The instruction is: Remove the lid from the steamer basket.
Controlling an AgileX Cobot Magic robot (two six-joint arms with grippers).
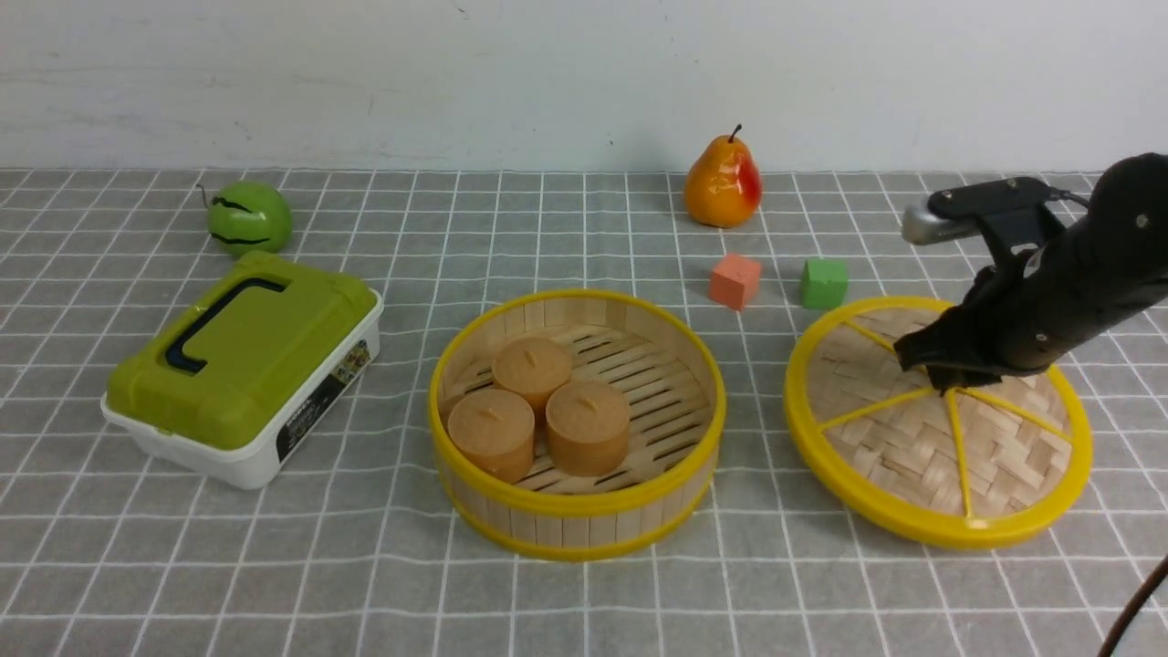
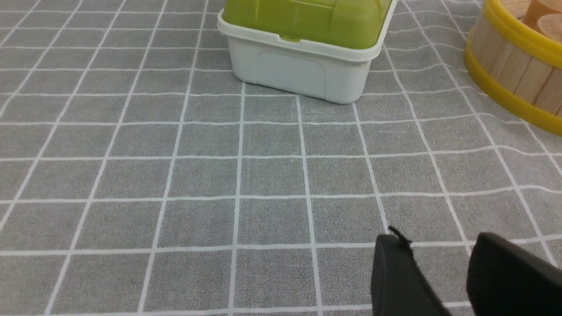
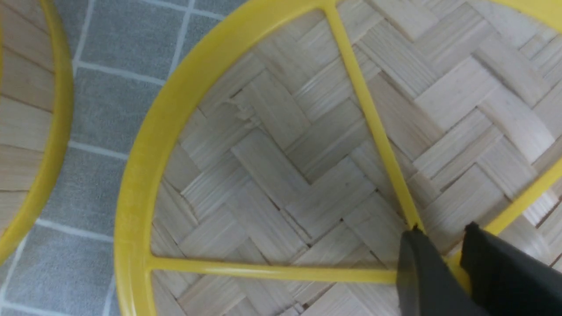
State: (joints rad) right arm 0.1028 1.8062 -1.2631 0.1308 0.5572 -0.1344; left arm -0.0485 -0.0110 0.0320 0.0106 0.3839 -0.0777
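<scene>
A: Entry begun at the right gripper [image 1: 944,372]. Its fingers [image 3: 421,272] are seen in the right wrist view closed in on the yellow hub of the lid [image 1: 912,438], where the spokes meet; yellow plastic shows in the narrow gap between them. They are judged to be clenched on the centre knob, though the knob itself is mostly hidden.

B: Noted. And the lid's position?

A: It is off the steamer basket [image 1: 577,424] and placed to the basket's right, just beside it but apart — grey cloth is visible between the two rims. Its near edge appears to rest on the bench [image 1: 274,566]; whether the far edge is fully down cannot be told.

B: Why held at the hub?

A: Probably because the flat woven disc offers no other purchase, and a central grip keeps it level.

B: The basket?

A: Open, upright, mid-bench, with three tan cylinders [image 1: 537,401] standing touching on its slatted floor.

B: Left side?

A: The left gripper [image 2: 439,272] is seen only in its own wrist view, low over bare cloth near the white box [image 2: 303,72] — fingers parted, nothing between them. It is judged idle.

B: Remaining?

A: Removal appears essentially done; only release and withdrawal seem outstanding.
</scene>
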